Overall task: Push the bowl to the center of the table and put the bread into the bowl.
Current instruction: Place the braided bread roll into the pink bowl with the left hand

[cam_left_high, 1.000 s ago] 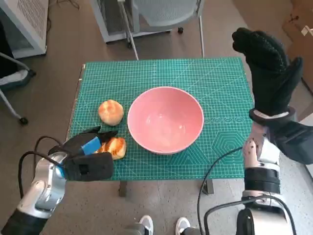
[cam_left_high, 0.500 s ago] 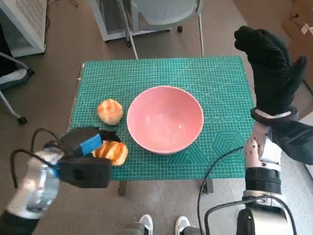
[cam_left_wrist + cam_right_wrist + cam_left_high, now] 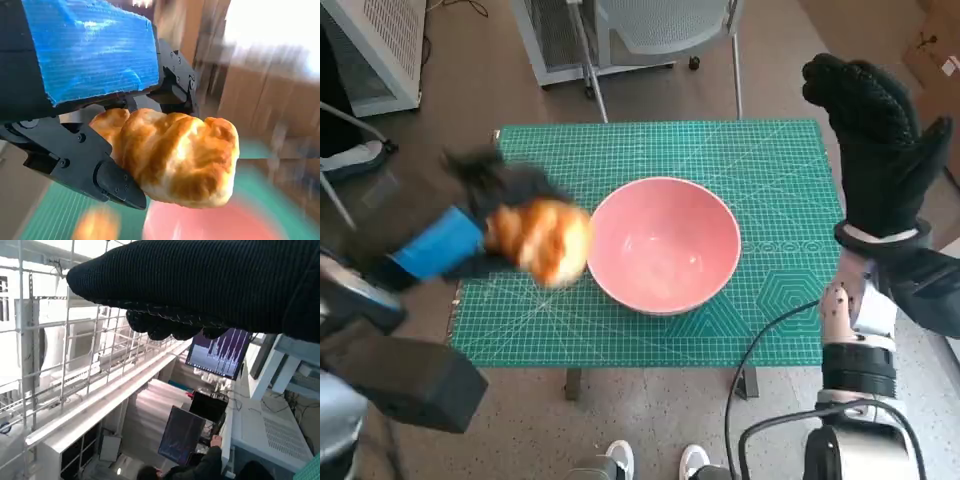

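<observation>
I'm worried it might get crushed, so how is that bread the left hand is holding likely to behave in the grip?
The bread looks puffy and browned, so it is probably soft and light, and may dent under the left hand's hard black fingers. Its lumpy crust likely gives some grip, so slipping seems unlikely. Dropped into the pink bowl, it should settle rather than roll out.

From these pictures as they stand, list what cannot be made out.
- Head view: the left hand and the bread it holds are smeared by motion; how the fingers lie is unreadable.
- Head view: the second bread roll is not visible, likely behind that hand.
- Left wrist view: the pink bowl and table are blurred, the bowl cut off by the edge.
- Right wrist view: the right hand shows only as a dark band; its fingers hardly show.
</observation>
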